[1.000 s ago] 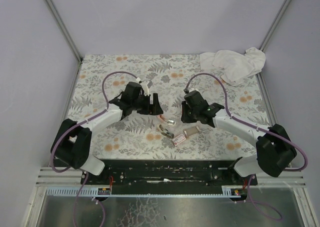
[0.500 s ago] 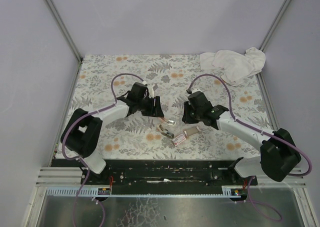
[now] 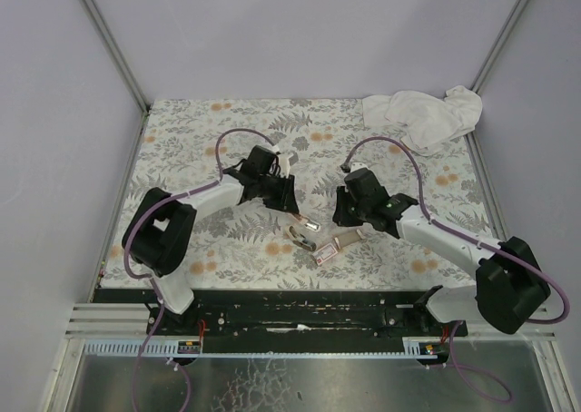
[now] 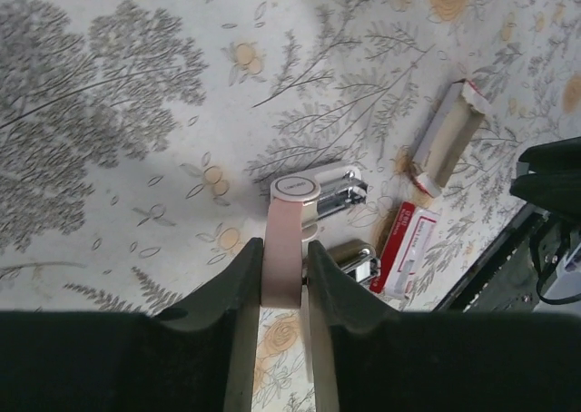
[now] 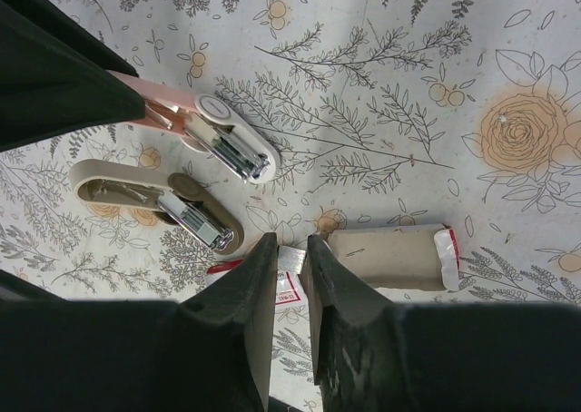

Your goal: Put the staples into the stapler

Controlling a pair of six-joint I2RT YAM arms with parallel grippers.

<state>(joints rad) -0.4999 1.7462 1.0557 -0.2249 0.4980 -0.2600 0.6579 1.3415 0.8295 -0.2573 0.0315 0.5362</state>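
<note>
Left claw clenched on stapler upper arm; right claw pinching silvery strip near staples box.

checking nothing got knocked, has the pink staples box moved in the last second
No. The staples box lies in the same spot, same gap to the table's near edge, beside the stapler.

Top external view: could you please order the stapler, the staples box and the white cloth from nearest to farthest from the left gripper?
1. Stapler, held in the left gripper.
2. Staples box, just beside the stapler, lower right.
3. White cloth, far right corner.
</note>
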